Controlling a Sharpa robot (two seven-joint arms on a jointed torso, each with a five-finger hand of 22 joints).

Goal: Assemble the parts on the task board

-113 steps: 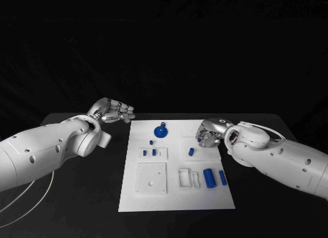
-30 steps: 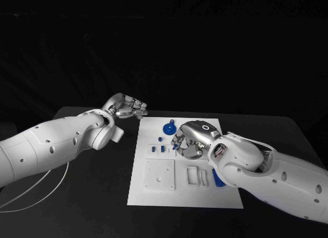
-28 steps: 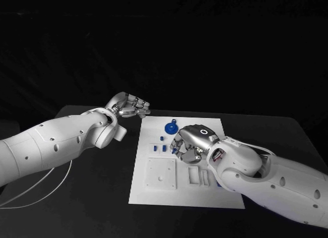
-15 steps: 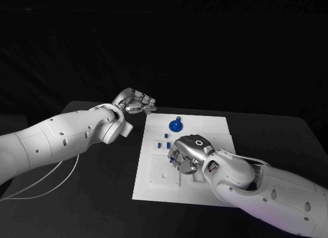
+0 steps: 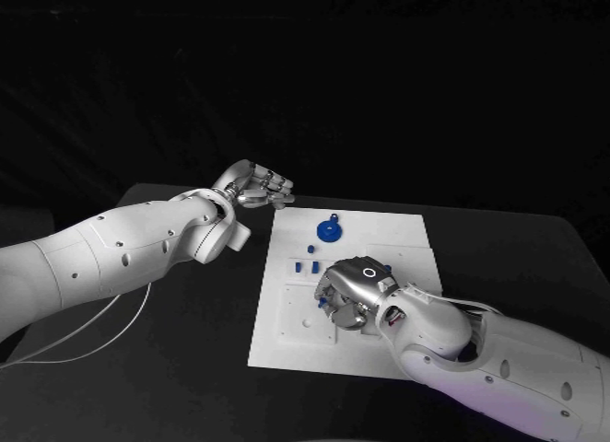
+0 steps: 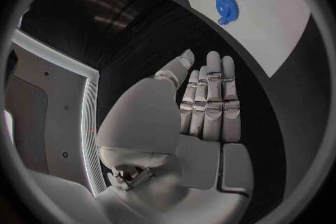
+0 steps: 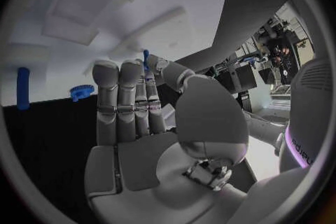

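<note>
The white task board (image 5: pixel 385 241) lies in the middle of the black table. A blue gear (image 5: pixel 331 230) sits near its far edge, with small blue parts (image 5: pixel 305 267) standing just nearer. My right hand (image 5: pixel 347 295) hovers over the board's middle, above the white recessed blocks (image 7: pixel 98 3). It pinches a small blue part (image 7: pixel 145 58) between thumb and finger; the other fingers are curled. My left hand (image 5: pixel 256 188) floats off the board's far left corner, fingers straight and side by side (image 6: pixel 210 101), holding nothing. The gear (image 6: pixel 226 7) lies beyond its fingertips.
A long blue part (image 7: pixel 23 88) lies on the board near the gear (image 7: pixel 83 91). Bare black table (image 5: pixel 199 295) flanks the board on both sides. A thin white cable (image 5: pixel 99 327) trails under my left arm.
The camera has shifted. My right hand has moved from the board's right side to over its middle, carrying the small blue part. My left hand stays off the far left corner.
</note>
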